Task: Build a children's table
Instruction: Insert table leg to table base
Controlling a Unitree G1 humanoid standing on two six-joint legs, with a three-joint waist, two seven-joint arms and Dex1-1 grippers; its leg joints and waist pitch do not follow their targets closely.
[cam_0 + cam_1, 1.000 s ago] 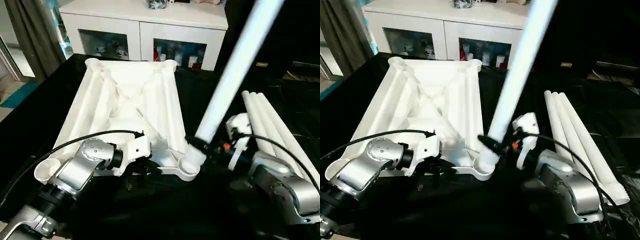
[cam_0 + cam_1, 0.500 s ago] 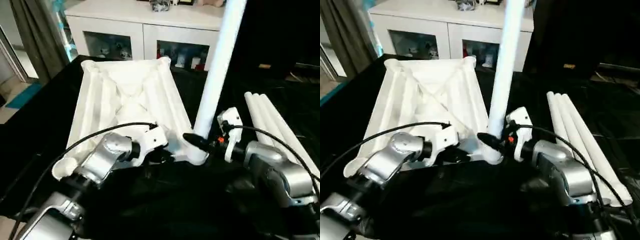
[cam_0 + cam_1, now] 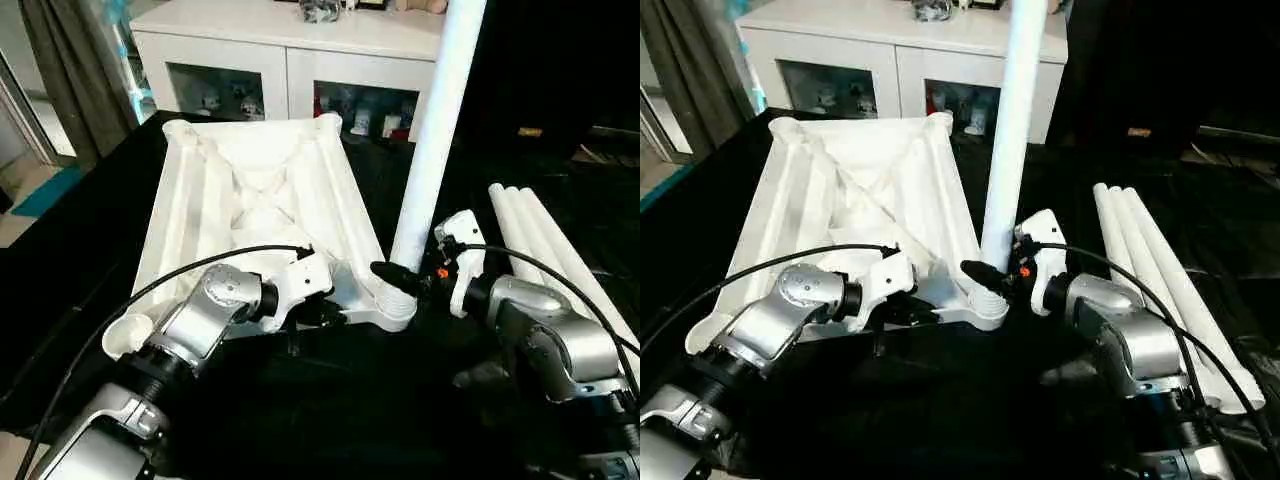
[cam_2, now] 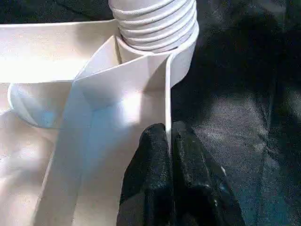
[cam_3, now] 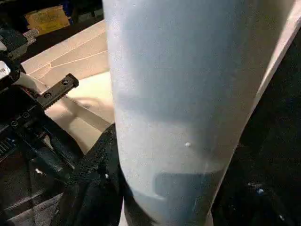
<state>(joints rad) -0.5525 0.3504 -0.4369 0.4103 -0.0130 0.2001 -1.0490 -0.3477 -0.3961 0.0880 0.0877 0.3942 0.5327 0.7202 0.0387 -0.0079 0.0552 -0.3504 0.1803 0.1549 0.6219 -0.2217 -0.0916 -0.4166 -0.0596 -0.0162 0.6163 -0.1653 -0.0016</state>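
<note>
Leg (image 3: 432,150) stands near-upright in tabletop's (image 3: 250,200) near corner socket (image 3: 392,305). Right tool (image 3: 398,277) clamps its base; left tool (image 4: 170,155) pinches the rim. You: keep it plumb, twist threads home.

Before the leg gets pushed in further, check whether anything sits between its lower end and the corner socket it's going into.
Nothing visible does. The right end effector holds the white leg upright with its ribbed end already in the tabletop's near corner socket. The left end effector pinches the tabletop's rim beside that socket, clear of it.
</note>
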